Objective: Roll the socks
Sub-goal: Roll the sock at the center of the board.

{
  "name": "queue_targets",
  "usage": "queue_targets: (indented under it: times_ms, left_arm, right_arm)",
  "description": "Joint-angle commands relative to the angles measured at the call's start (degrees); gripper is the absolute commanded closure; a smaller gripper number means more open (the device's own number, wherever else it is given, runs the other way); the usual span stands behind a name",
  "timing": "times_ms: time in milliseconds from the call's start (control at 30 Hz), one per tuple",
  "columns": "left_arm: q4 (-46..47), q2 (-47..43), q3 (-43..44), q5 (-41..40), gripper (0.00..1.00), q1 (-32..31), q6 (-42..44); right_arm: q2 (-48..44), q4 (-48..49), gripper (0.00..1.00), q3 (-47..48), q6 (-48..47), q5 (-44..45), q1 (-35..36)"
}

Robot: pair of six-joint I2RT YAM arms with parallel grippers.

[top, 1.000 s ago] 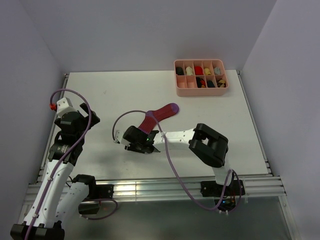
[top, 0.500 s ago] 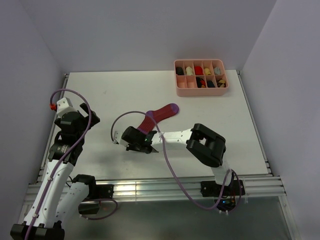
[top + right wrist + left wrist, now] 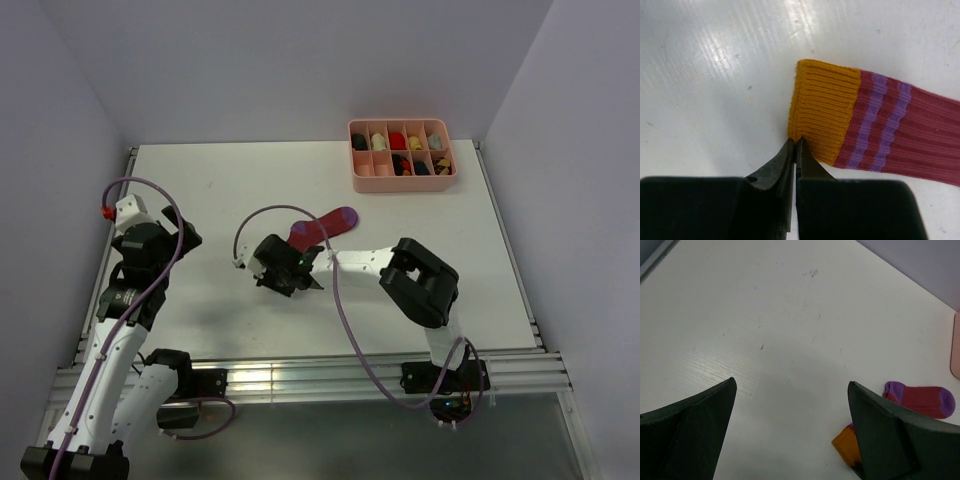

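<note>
The sock (image 3: 880, 130) is seen lying flat near the middle of the desk (image 3: 200, 190), its purple toe pointed toward the far right and its orange cuff toward the arms. The right end effector (image 3: 796, 145) is pressed together right at one corner of that cuff. So little knit is covered that it cannot be told whether any is actually caught between the tips. The left end effector (image 3: 790, 385) is held spread wide over bare desk, well apart from the sock.

The danger is judged to lie in that thin corner bite. If only the edge is nipped, the cuff could be lost as soon as it is turned over, and the roll would be started loose or crooked. With one corner pulled and nothing pinning the toe, the sock could also be dragged or twisted rather than rolled.
</note>
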Motion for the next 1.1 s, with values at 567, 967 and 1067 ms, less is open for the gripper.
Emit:
queue_targets:
  times_ms: [567,967,1067]
  left_arm:
    - [8.1,9.2,-10.4,15.4,0.04,-7.7,-32.0]
    - [18.1,23.4,-11.7,8.3,0.08,-21.8,-41.5]
    - [19.2,28.4,-10.3,7.9,0.08,-24.1,-41.9]
  right_arm:
    - [-4.5,14.1,1.00,-8.6,28.4,-41.7,-19.7]
    - [0.5,35.3,1.00,-17.2,47.0,-49.8,-23.2]
    - [1.9,38.8,1.00,-18.6,50.2,-50.9,-24.5]
